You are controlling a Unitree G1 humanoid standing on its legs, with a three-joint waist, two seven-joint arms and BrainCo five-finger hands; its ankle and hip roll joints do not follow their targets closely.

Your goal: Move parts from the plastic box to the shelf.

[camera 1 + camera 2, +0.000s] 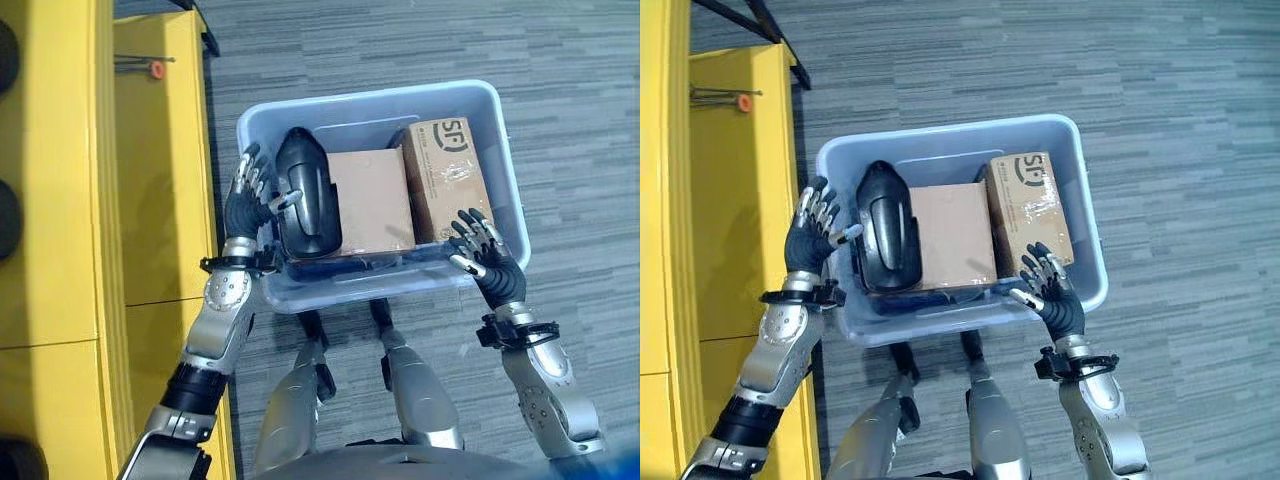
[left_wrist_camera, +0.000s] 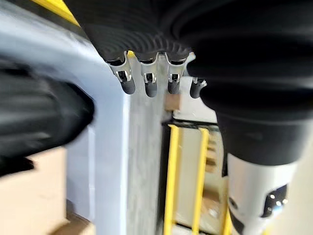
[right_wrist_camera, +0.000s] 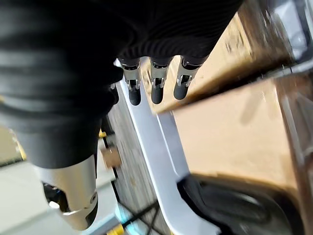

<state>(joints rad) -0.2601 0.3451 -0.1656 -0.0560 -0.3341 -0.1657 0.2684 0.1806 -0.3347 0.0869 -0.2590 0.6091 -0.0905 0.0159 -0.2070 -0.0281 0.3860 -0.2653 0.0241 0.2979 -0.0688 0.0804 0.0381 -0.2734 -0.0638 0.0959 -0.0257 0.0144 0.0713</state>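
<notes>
A pale blue plastic box (image 1: 370, 95) sits before me above the grey carpet. Inside lie a black curved part (image 1: 308, 195) at the left, a flat cardboard box (image 1: 370, 200) in the middle and a taller printed carton (image 1: 447, 175) at the right. My left hand (image 1: 245, 205) rests against the box's left wall, fingers straight, thumb pointing inward towards the black part. At the near right corner my right hand (image 1: 490, 262) hovers above the rim, fingers spread and straight. The right wrist view shows its fingertips (image 3: 156, 90) over the rim (image 3: 146, 132).
A yellow shelf (image 1: 160, 170) runs along the left, close beside the box and my left arm. A thin tool with an orange tip (image 1: 156, 68) lies on its far board. Grey carpet (image 1: 570, 120) stretches to the right and beyond the box.
</notes>
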